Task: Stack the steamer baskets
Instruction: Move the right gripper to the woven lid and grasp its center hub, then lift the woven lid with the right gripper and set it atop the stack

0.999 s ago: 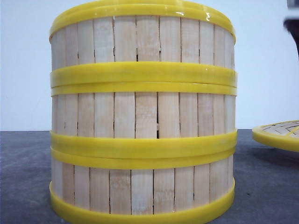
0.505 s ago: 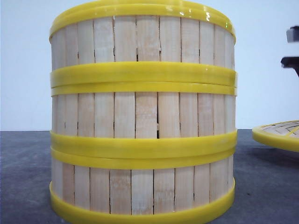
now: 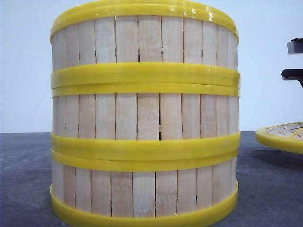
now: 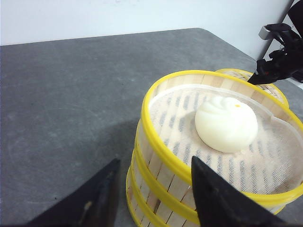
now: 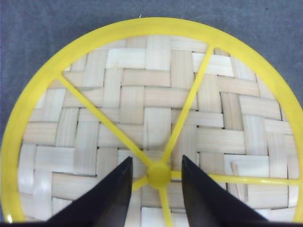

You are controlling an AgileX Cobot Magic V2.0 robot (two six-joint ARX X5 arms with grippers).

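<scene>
Three steamer baskets (image 3: 144, 118) stacked, mid-table (image 3: 28, 179); bun (image 4: 226, 124) in top basket. Woven lid (image 5: 151, 118) lies right of stack, directly under right gripper (image 5: 156, 184), jaws spread astride hub. Left gripper (image 4: 156, 198) spread, empty, beside stack. Right arm nearer lid.

Plain white wall (image 3: 28, 71), grey tabletop (image 3: 23, 179).

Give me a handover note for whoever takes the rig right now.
Left gripper: open, empty, beside the stack.
Right gripper: open, above the lid, fingers either side of its centre knob, not gripping.
Steamer baskets: all three stacked, rims aligned. A bun sits in the top one.
Done: stacking.
Left: probably the lid, resting on the table to the stack's right.
</scene>
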